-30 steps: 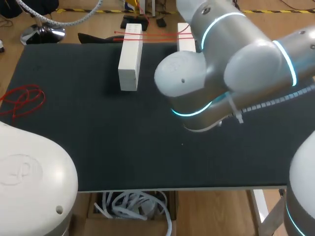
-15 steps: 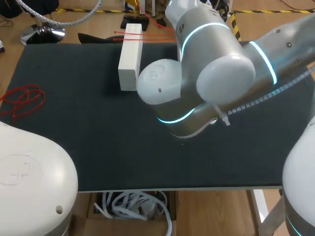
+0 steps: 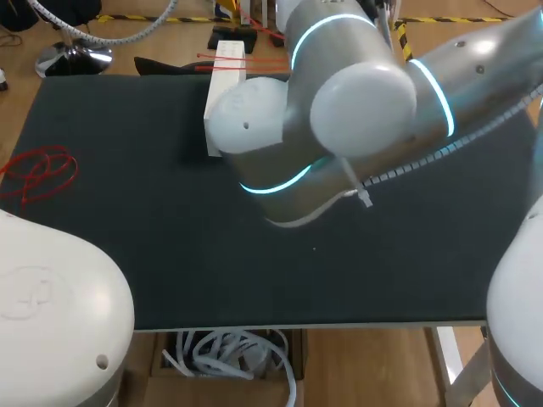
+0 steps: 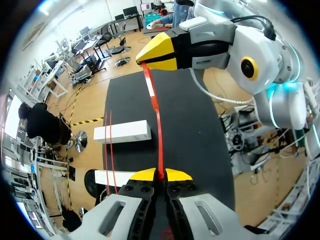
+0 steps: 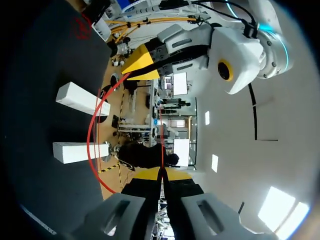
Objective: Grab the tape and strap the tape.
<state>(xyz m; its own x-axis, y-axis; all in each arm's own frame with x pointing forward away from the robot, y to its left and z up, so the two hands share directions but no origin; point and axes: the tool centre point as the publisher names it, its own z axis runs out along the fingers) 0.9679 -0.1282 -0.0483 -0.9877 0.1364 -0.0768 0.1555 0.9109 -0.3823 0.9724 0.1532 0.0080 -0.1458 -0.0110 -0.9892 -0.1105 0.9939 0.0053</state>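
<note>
A red tape strap [image 4: 159, 131] stretches between my two grippers above the black table mat [image 3: 127, 246]. In the left wrist view my left gripper [image 4: 160, 175] is shut on one end of it, and my right gripper [image 4: 146, 57] pinches the far end ahead. In the right wrist view my right gripper [image 5: 161, 174] is shut on the thin strap, which bows in a red loop [image 5: 90, 135] up to my left gripper [image 5: 131, 67]. In the head view both grippers are out of the frame.
Two white blocks [image 4: 122, 132] [image 4: 112, 177] lie side by side at the mat's far edge, with two red straps [image 4: 107, 150] laid across them. Only one block [image 3: 225, 95] shows in the head view. A tangle of red straps [image 3: 38, 174] lies at the mat's left edge.
My right arm has swung left across the head view and now covers the second white block. Both grippers have stayed shut.
</note>
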